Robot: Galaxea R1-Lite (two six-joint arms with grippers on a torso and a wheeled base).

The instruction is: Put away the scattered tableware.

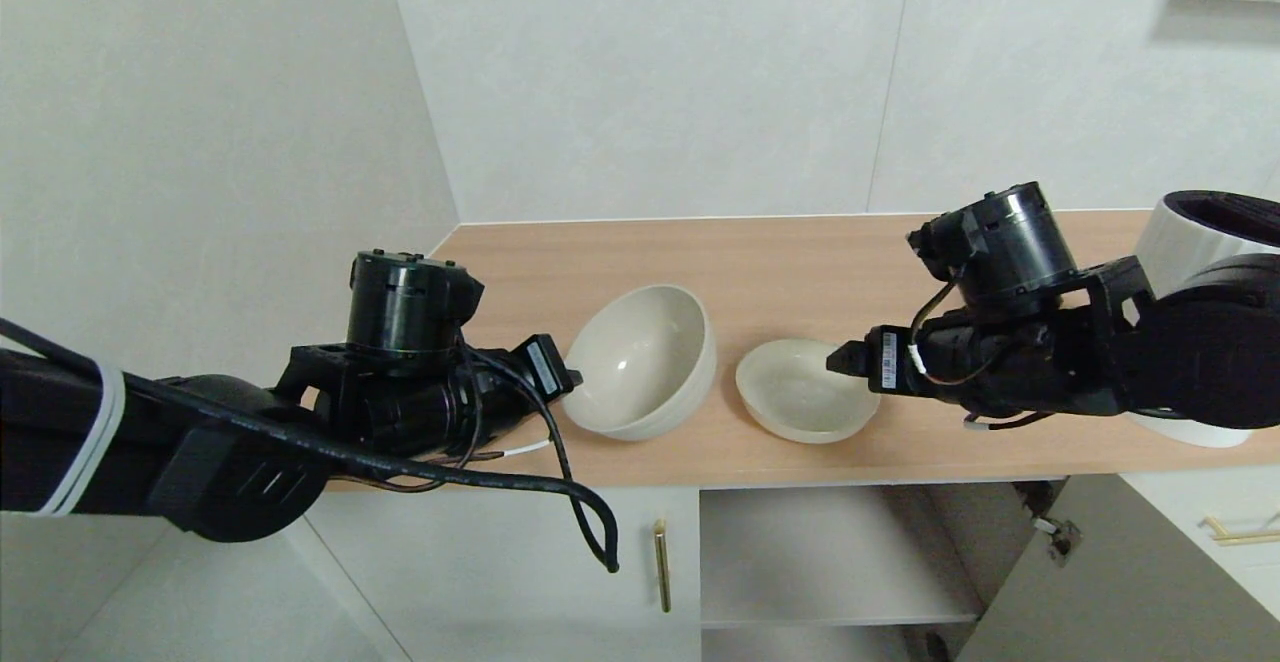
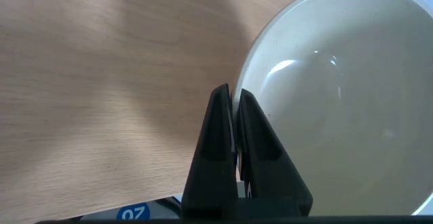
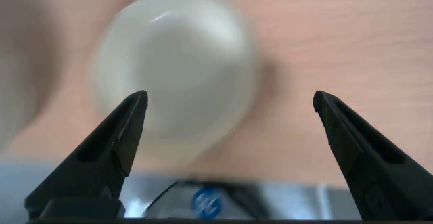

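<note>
Two pale bowls stand on the wooden counter (image 1: 800, 262). The large bowl (image 1: 645, 362) is tipped, its opening facing toward my left arm. My left gripper (image 1: 572, 379) is shut on its near rim; in the left wrist view the fingers (image 2: 218, 116) pinch the rim of the large bowl (image 2: 338, 102), with the left gripper (image 2: 233, 99) at the bowl's edge. The small shallow bowl (image 1: 800, 392) lies to its right near the counter's front edge. My right gripper (image 1: 845, 360) hovers over it, open; the right wrist view has the small bowl (image 3: 179, 68) between the spread fingers of the right gripper (image 3: 229, 97).
A white round container (image 1: 1200, 232) stands on the counter at the far right, behind my right arm. Below the counter an open cabinet (image 1: 820, 552) has a shelf, and a shut door with a brass handle (image 1: 661, 562). Tiled walls close the left side and back.
</note>
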